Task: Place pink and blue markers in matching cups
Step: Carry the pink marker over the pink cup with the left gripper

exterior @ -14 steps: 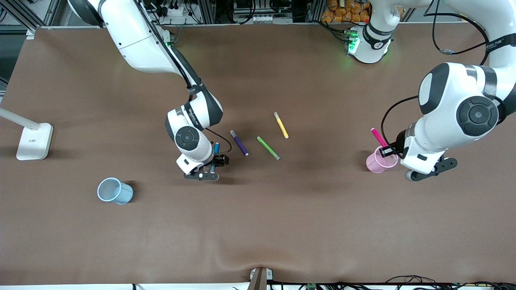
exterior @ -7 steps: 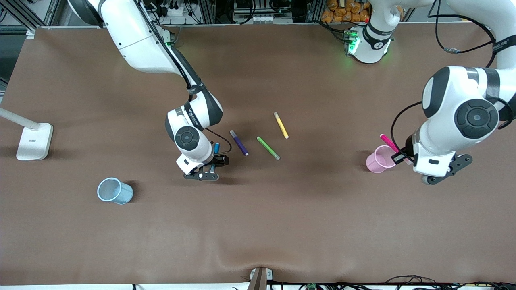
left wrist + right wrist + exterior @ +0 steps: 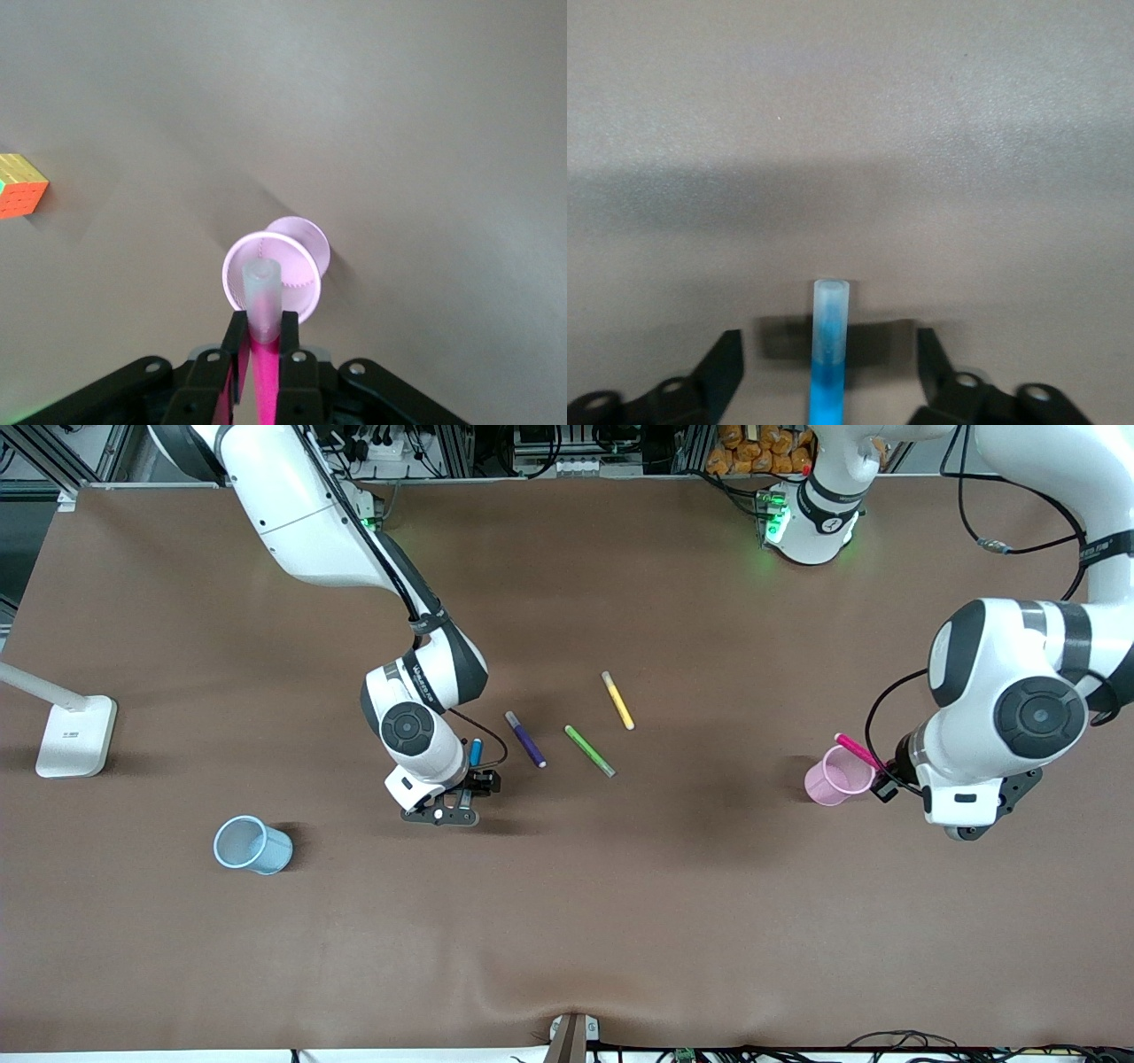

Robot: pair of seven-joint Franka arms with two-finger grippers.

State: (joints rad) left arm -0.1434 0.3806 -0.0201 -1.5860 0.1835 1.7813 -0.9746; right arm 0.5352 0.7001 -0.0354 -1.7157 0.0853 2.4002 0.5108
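Magenta-pink felt-tip marker (image 3: 263,354) sat clamped in the left claw (image 3: 263,341), its pale cap over the rim of the translucent pale pink plastic cup (image 3: 834,777). The mid-blue felt-tip marker (image 3: 828,359) lay on the brown desk (image 3: 620,912) between the spread fingers of the right claw (image 3: 830,354), well apart from the pale blue translucent cup (image 3: 251,845).

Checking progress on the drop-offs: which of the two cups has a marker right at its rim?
The pink cup, toward the left arm's end: the left gripper holds the pink marker over its rim. The blue cup stands alone.
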